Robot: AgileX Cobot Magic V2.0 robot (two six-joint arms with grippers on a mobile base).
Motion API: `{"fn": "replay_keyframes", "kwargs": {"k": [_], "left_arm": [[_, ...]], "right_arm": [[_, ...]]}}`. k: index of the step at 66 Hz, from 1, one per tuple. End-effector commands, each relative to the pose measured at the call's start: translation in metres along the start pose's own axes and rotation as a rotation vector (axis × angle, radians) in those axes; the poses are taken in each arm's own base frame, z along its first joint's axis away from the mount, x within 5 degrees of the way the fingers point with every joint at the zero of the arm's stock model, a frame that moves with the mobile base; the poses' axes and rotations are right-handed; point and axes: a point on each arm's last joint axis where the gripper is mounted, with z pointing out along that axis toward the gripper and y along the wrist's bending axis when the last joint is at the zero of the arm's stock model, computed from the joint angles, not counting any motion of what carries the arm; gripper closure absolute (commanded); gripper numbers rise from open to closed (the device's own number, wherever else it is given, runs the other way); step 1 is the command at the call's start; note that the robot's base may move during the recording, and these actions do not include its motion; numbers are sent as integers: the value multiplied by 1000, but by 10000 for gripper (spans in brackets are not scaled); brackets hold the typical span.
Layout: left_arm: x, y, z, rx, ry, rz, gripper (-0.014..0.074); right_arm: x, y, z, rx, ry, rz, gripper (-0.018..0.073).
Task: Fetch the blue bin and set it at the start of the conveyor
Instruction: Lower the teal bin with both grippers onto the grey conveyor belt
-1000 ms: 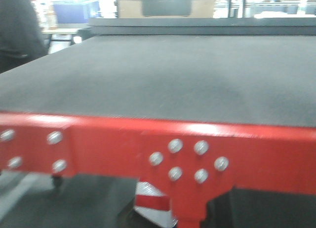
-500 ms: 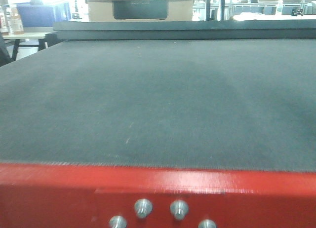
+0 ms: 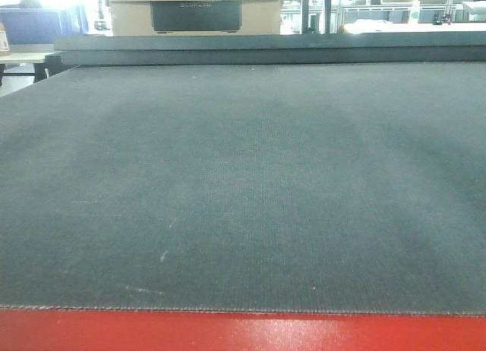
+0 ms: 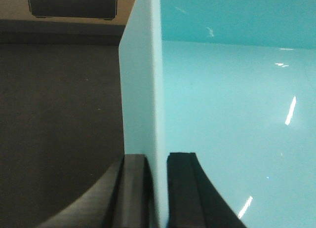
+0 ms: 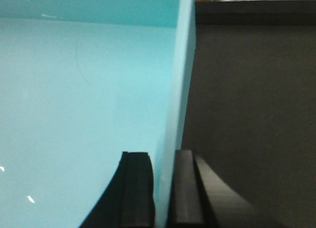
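Observation:
The blue bin [image 4: 232, 114] is a pale aqua tub. My left gripper [image 4: 158, 161] is shut on its left wall, one finger outside and one inside. My right gripper [image 5: 164, 159] is shut on its right wall [image 5: 180, 80] the same way. The bin's inside [image 5: 74, 99] looks empty. The conveyor start [image 3: 243, 184] is a wide dark-grey woven belt with a red front edge [image 3: 243, 332]; it fills the front view. The belt shows beside the bin in the left wrist view [image 4: 59, 104] and the right wrist view [image 5: 252, 104]. The bin does not show in the front view.
A tan box with a dark panel [image 3: 196, 13] stands beyond the belt's far end. A raised dark step [image 3: 266, 45] crosses the belt's back. A desk and blue panels [image 3: 30, 28] are at the far left.
The front view has moved forward and up over the belt. The red edge and its bolts have dropped to the bottom of the frame, and the bolts are out of sight.

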Motion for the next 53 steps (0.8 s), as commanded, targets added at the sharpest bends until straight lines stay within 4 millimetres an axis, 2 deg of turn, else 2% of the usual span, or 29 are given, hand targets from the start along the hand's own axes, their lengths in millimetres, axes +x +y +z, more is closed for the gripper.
{"fn": "replay_keyframes", "kwargs": {"k": [1,53], "left_arm": [[-12,0,-11,1,-96,13,708],[-12,0,-11,1,-96,13,708]], "right_arm": [[-6,-3,-7,25,-43,-28,711],[-6,-3,-7,25,-43,-28,711]]}}
